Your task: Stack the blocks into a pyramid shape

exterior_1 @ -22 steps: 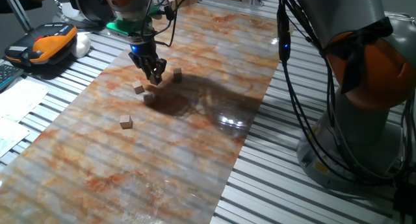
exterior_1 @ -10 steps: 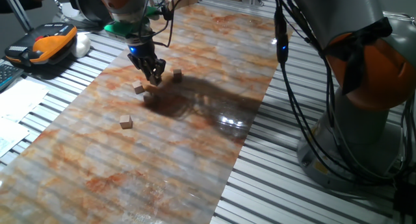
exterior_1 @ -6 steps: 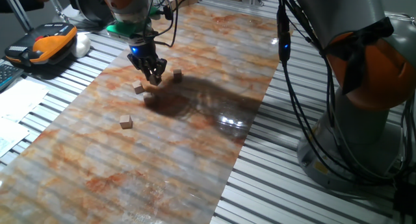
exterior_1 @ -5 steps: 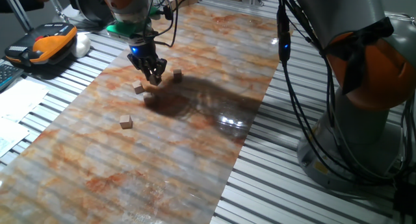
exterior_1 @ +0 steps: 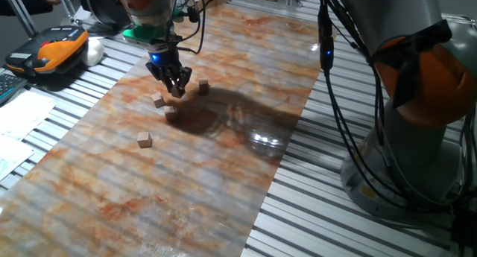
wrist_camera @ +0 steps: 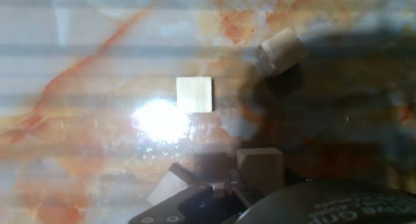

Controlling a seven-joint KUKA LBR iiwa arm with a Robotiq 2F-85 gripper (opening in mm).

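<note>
Five small light-brown plain wooden cubes are showing in the fixed view, four lying on the orange-and-white marbled table sheet (exterior_1: 223,160) and one held in the pincer. One cube (exterior_1: 203,84) is sitting just beyond the black two-finger pincer (exterior_1: 177,89), on its far right side. A second cube (exterior_1: 158,101) is lying just to the pincer's near left, and a third (exterior_1: 171,113) is resting almost directly under the fingertips, at the edge of the arm's shadow. The fourth cube (exterior_1: 144,140) is lying apart from the others, further toward the camera and left of the pincer. None of them is stacked on another.

In the hand view, one cube (wrist_camera: 194,94) is catching bright light in the middle of the picture, another (wrist_camera: 281,50) is sitting tilted at the edge of the shadow, and a third (wrist_camera: 260,167) is lying close against the dark body of the hand at the bottom edge.

The pincer is hanging low over the sheet, pointing downward. Its fingers are partly closed, clamped on a cube.

Around the sheet, grey slatted table rails (exterior_1: 320,205) are showing, and an orange-and-black handheld device (exterior_1: 51,50) is lying far to the left.
</note>
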